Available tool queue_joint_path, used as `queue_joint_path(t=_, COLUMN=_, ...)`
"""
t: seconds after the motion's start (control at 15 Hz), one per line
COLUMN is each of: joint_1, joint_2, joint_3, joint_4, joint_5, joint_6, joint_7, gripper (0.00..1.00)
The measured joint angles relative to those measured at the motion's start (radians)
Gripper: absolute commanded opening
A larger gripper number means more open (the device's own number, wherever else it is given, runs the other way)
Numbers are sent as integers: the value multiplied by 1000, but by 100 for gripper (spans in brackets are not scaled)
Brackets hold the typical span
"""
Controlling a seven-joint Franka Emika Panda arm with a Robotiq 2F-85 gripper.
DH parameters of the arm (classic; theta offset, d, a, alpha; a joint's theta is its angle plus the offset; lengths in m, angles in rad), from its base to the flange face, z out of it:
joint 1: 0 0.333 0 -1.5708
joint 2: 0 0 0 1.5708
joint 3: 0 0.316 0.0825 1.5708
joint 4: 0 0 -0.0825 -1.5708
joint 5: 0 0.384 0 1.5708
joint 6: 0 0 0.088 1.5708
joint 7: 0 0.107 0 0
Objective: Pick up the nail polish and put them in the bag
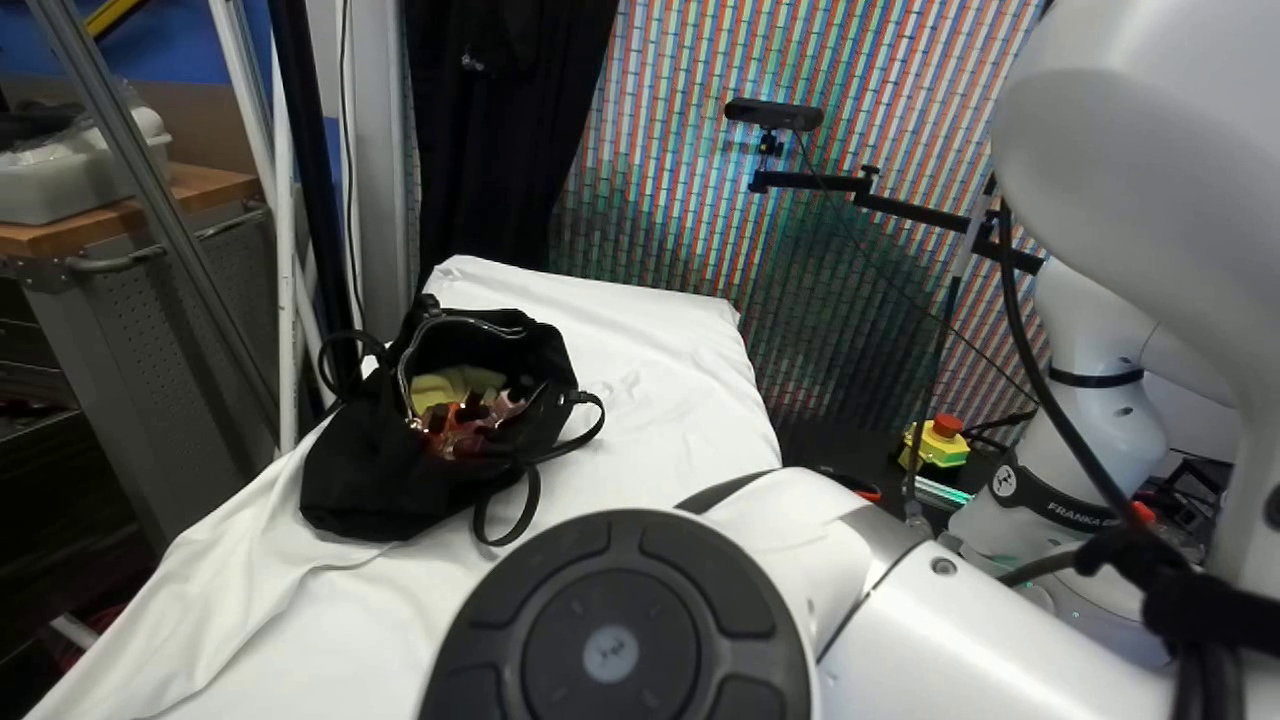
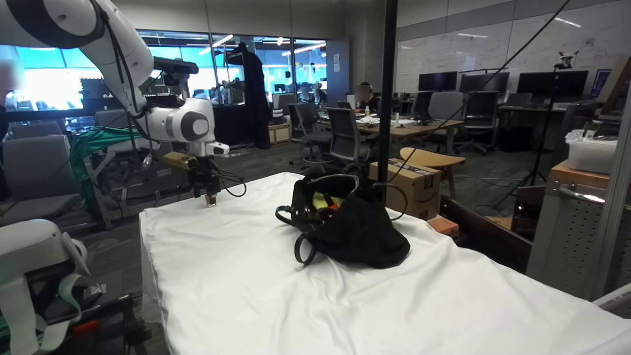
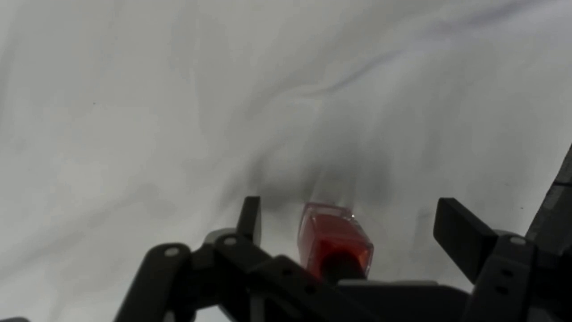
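Fingers [image 3: 462, 237] stand wide apart in our wrist view, one on either side of a single bottle of nail polish [image 3: 333, 237], with white cloth [image 3: 134, 112] showing between the glass and each fingertip. We see the bottle's red body and, partly hidden at its near end, the black cap [image 3: 342, 268]. In an exterior view we find it too, a small reddish patch at the lower end of the fingers, near the edge of the cloth-covered tabletop [image 2: 236, 276], under the arm [image 2: 182, 123].

In both exterior views the black bag [image 1: 380, 485] rests open on the tabletop; where the fingers show too, we see it well apart from them. Looking into its mouth, we make out yellowish-green lining [image 1: 450, 387] and, crowded beside it, several orange-red to dark red bottles [image 1: 460, 440], too jumbled for us to count. Off the tabletop we notice a cardboard box [image 2: 419, 192] and a red button [image 1: 947, 425] on a yellow housing [image 1: 945, 452].
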Motion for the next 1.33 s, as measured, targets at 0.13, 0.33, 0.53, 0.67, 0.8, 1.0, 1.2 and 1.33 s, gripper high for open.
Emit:
queue_joint_path(t=0.13, joint_1=0, joint_2=0, joint_3=0, joint_4=-1, joint_5=0, joint_6=7, joint_7=0, gripper=100)
queue_joint_path(t=0.33, joint_1=0, joint_2=0, joint_3=-3, joint_4=-3, joint_5=-4, joint_6=22, joint_7=1, gripper=100)
queue_joint_path(t=0.53, joint_1=3, joint_2=0, joint_3=-13, joint_4=-4, joint_5=-10, joint_6=38, joint_7=6, gripper=100)
queue_joint_path(t=0.67, joint_1=7, joint_2=0, joint_3=-22, joint_4=-8, joint_5=-12, joint_6=46, joint_7=11, gripper=100)
queue_joint_path(t=0.8, joint_1=14, joint_2=-1, joint_3=-29, joint_4=-8, joint_5=-14, joint_6=47, joint_7=12, gripper=100)
queue_joint_path(t=1.0, joint_1=26, joint_2=-2, joint_3=-36, joint_4=-9, joint_5=-24, joint_6=45, joint_7=13, gripper=100)
queue_joint_path(t=1.2, joint_1=36, joint_2=-4, joint_3=-42, joint_4=-9, joint_5=-37, joint_6=38, joint_7=13, gripper=76)
queue_joint_path(t=1.33, joint_1=41, joint_2=-6, joint_3=-44, joint_4=-9, joint_5=-48, joint_6=32, joint_7=14, gripper=59)
